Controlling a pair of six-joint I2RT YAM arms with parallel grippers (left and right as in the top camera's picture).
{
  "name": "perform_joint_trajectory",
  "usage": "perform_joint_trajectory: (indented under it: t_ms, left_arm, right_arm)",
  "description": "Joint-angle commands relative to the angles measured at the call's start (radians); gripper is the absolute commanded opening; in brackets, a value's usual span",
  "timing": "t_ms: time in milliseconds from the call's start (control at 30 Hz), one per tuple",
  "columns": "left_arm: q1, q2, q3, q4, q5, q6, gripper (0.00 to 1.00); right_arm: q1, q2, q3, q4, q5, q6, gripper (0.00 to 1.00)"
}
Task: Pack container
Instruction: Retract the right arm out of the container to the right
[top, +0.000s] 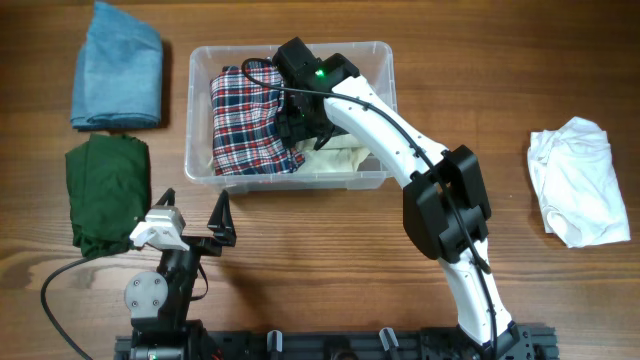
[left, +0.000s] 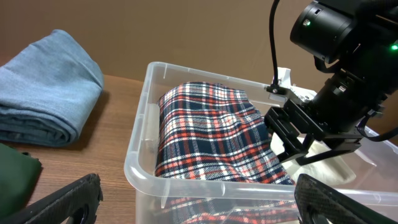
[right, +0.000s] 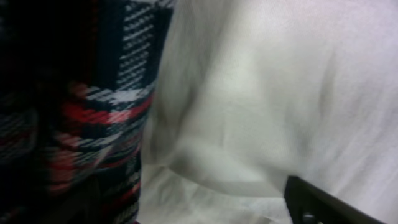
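Where the wooden surface (top: 320, 255) runs toward its far side, 1 clear container (top: 200, 172) stands upright at centre, rim up; cloths in view number 5, of which 2 lie inside the container and 3 lie outside it on the surface.

Inside: 1 plaid cloth (top: 245, 120), red, navy and white, fills the left half; 1 cream-white cloth (top: 335, 160) lies in the right half, touching the plaid cloth along its edge.

Outside: 1 folded blue cloth (top: 118, 68) lies left of the container on the far side; 1 folded green cloth (top: 105, 195) lies just nearer than the blue one, close to it, though contact cannot be told; 1 crumpled white cloth (top: 578, 180) lies well apart to the right.

Arms number 2. The right gripper (top: 297, 122) is down inside the container over the line where the 2 packed cloths meet; its fingers stand spread and grip nothing, with cloth directly beneath them in the right wrist view. The left gripper (top: 193, 215) is held up near the robot's base, just beside the green cloth and in front of the container; its 2 fingers are spread wide and hold nothing.
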Motion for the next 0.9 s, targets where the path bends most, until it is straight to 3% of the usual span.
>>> perform_joint_trajectory:
  t_ms: [0,367,533,867]
  left_arm:
    - [0.005,-0.005,-0.006,-0.001,-0.010,-0.005,1.00]
    - [0.005,-0.005,-0.006,-0.001,-0.010,-0.005,1.00]
    - [0.005,-0.005,-0.006,-0.001,-0.010,-0.005,1.00]
    - [0.005,-0.005,-0.006,-0.001,-0.010,-0.005,1.00]
  right_arm:
    - [-0.005,0.012,0.019,-0.010,-0.009,-0.017,0.99]
    - [-0.024,0.007,0.037,-0.035,-0.008,-0.044,1.00]
    - [-0.062,-0.014,0.199,-0.153,-0.001,-0.080,1.00]
    - [-0.277,-0.121,0.375,-0.363,-0.043,-0.123,1.00]
